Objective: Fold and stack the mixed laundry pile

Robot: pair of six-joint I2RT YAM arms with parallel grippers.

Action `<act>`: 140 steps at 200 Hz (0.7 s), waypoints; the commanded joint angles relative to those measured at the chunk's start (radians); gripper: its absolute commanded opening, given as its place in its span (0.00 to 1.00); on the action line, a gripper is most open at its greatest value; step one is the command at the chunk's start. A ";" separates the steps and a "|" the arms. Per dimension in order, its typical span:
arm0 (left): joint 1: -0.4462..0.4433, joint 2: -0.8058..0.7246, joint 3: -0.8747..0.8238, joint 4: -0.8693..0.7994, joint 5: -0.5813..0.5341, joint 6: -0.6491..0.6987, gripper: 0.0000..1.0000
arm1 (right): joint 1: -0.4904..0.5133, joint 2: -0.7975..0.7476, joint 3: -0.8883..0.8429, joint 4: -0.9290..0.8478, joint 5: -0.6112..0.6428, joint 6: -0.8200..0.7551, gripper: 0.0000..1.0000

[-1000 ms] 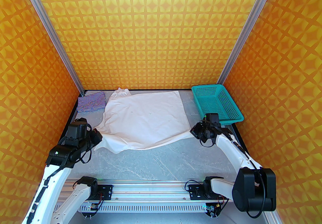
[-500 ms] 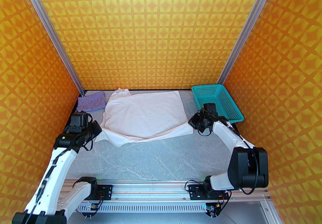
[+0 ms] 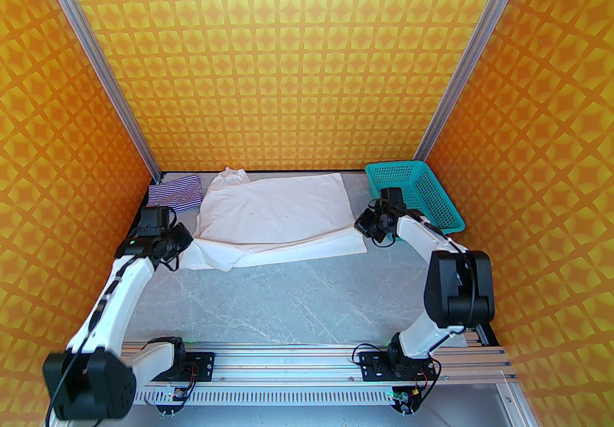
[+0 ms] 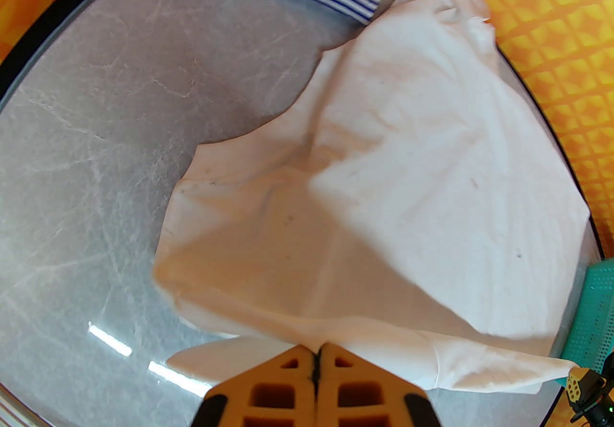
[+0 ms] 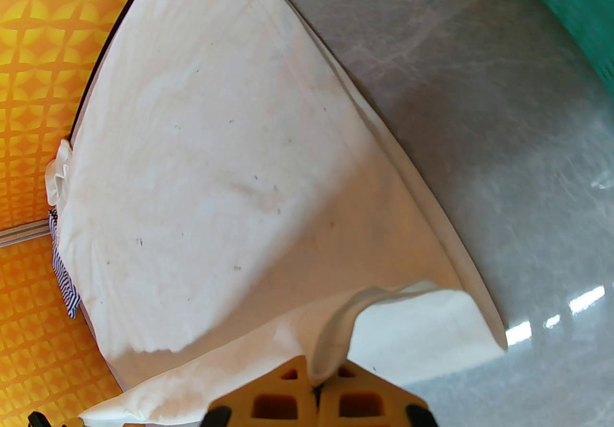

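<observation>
Left end effector and right end effector, outstretched, pinch white cloth.

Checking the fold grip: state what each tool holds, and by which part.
Both hold the white cloth: left tool its near-left edge, right tool its near-right corner.

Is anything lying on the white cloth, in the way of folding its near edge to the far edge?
Nothing visible. The left gripper and right gripper are each shut on a near corner of the white cloth; its top is bare. The striped garment lies by its far left side, the teal basket to its right.
</observation>
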 commanded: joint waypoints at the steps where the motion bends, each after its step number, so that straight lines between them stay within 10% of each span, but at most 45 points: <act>1: 0.019 0.055 -0.005 0.078 0.027 -0.001 0.00 | 0.002 0.054 0.041 0.030 0.029 -0.021 0.00; 44: 0.054 0.193 0.015 0.156 0.040 0.003 0.00 | 0.007 0.153 0.099 0.033 0.048 -0.035 0.03; 67: 0.067 0.279 0.037 0.177 0.043 0.011 0.40 | 0.012 0.182 0.134 0.028 0.058 -0.048 0.33; 92: 0.085 0.285 0.035 0.184 0.040 0.015 0.58 | 0.015 0.163 0.147 0.015 0.078 -0.063 0.43; 140: 0.022 0.102 -0.058 0.105 0.062 0.024 0.59 | 0.095 0.008 0.018 0.026 0.111 -0.099 0.44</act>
